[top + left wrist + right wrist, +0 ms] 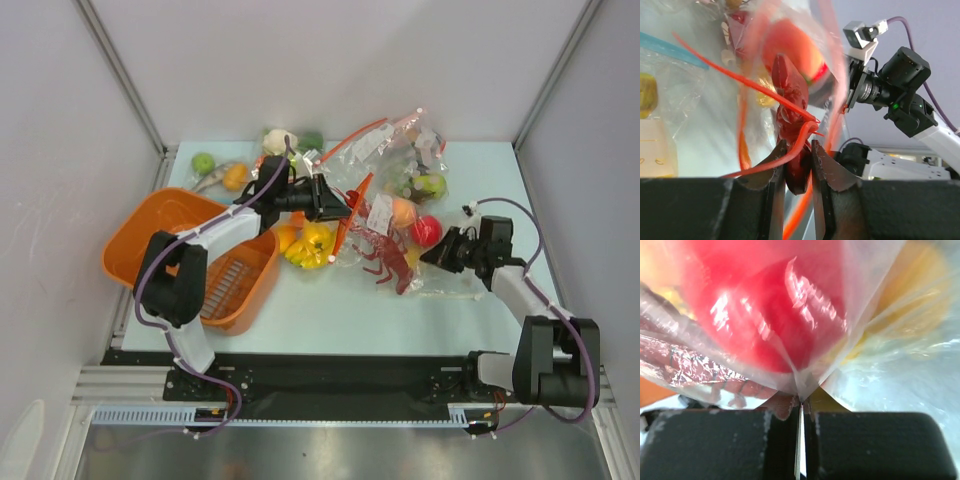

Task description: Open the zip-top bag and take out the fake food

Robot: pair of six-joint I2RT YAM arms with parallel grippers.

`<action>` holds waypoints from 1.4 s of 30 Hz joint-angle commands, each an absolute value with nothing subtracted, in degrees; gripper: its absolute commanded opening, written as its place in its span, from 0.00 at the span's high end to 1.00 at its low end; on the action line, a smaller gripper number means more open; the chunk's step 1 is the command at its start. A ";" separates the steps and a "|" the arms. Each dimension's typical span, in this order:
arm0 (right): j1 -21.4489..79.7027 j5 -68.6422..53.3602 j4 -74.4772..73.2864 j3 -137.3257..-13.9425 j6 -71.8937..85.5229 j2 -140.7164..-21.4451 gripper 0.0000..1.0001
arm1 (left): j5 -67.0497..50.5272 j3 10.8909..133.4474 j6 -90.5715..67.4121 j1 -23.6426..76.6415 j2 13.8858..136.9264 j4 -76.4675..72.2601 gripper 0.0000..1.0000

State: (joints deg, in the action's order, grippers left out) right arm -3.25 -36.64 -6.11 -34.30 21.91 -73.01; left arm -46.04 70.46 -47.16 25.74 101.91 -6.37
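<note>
The clear zip-top bag point(392, 170) lies crumpled at the middle right of the table, its orange-red zip strip point(352, 215) hanging open by my left gripper. The dark-red lobster point(388, 258) lies at the bag's mouth. A red apple point(426, 231) and a peach-orange fruit point(403, 212) sit inside the bag. My left gripper point(343, 208) is shut on the near end of the lobster point(790, 100), with a feeler draped over one finger. My right gripper point(440, 252) is shut on a pinch of the bag's plastic point(800, 382), just below the red apple point(765, 305).
An orange basket point(150, 225) stands at the left. A yellow pepper point(312, 245) and an orange fruit point(288, 236) lie beside it. Cauliflower point(280, 140), green fruit point(203, 162) and an orange point(235, 176) lie at the back left. A bag with a green apple point(432, 185) lies behind.
</note>
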 commanded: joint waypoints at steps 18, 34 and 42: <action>-5.80 -22.24 -14.77 -38.14 17.32 -67.41 1.00 | -54.05 75.05 -41.84 20.66 96.86 -4.41 1.00; -7.29 -21.53 -15.73 -38.23 18.11 -68.03 1.00 | -54.93 79.45 -33.75 12.75 89.83 8.61 1.00; -7.38 -21.53 -16.17 -38.15 18.11 -68.20 1.00 | -55.28 78.23 -34.80 10.90 86.31 5.54 1.00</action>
State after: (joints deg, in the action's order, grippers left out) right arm -6.59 -25.12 -15.92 -36.36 19.03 -68.55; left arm -53.25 76.20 -34.94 12.60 91.05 9.72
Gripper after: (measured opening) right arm 0.010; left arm 0.252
